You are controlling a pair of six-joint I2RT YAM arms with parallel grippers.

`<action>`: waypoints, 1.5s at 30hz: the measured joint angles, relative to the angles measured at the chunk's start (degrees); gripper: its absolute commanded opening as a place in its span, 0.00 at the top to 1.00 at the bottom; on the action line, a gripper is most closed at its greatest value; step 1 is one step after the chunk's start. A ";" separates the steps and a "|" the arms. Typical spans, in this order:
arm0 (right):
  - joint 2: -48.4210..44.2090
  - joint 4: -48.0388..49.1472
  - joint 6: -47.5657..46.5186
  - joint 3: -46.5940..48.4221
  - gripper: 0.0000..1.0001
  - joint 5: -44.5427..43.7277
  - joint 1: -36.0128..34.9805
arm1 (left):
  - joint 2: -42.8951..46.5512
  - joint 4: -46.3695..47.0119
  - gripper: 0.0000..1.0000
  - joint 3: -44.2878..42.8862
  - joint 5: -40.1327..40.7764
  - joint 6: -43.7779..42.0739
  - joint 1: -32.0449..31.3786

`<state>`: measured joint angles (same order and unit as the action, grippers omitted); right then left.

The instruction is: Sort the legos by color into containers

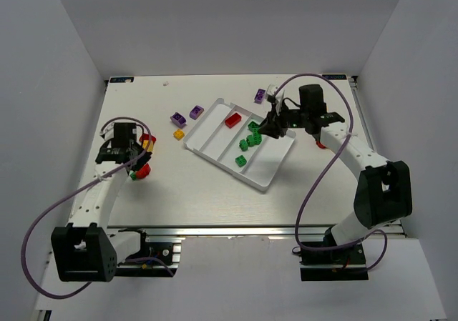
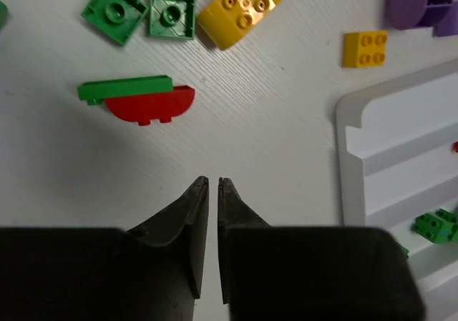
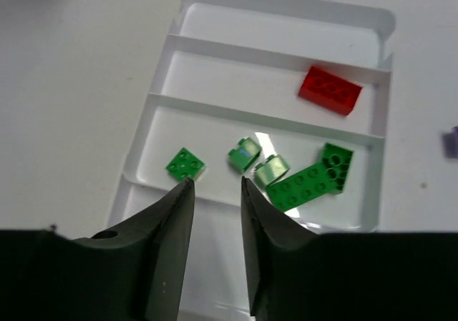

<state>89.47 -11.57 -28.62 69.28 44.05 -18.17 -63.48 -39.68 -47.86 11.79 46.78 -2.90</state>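
Several legos lie loose at nine o'clock from the tray (image 1: 209, 118) in the top view, beside the left jaws. Those jaws are nearly closed with nothing between them, over bare tabletop (image 2: 286, 164). From their tips, a flat green plate (image 2: 126, 88) lying against a red half-round piece (image 2: 150, 106) sits at eleven o'clock. Two green squares (image 2: 114, 10) and a rounded yellow brick (image 2: 240, 10) sit near twelve, and a small yellow brick (image 2: 363, 48) lies at two.

A purple pair (image 1: 187, 115) rests at ten o'clock off the tray. Inside the tray, one compartment holds a red brick (image 3: 330, 90). The next holds the green bricks (image 3: 304, 186), and the farthest looks bare. One more purple brick (image 1: 259, 96) lies outside at one o'clock.

The right jaws stand partly spread, holding nothing, above the tray's far right edge, near the green bricks.

These pieces should be light, rigid and smooth-sided, so they will neither crush nor give. They could squirt out of a skewed pinch, though. The safest hold is probably across two flat parallel walls, low on the body, rather than over the studs or a curved face. The thin plates offer little height, so the jaws would need to come right down to the tabletop. If the green plate and red half-round are joined, lifting one likely brings both, and they belong in different compartments.
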 measured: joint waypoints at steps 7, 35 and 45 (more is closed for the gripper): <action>-0.96 -0.55 2.78 -3.82 0.74 1.79 0.00 | -5.73 -0.72 0.42 -4.74 -3.65 -7.32 10.08; -4.04 0.66 5.70 -9.44 0.65 2.32 0.00 | -12.61 1.88 0.24 -1.81 -17.73 -32.48 18.84; -4.04 0.52 5.73 -9.40 0.62 2.43 0.00 | -15.26 1.75 0.21 -6.19 -16.81 -41.64 10.49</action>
<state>85.43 -11.05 -22.90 59.88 46.48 -18.17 -78.74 -37.93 -54.04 -5.02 5.15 7.60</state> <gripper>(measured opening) 0.374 0.780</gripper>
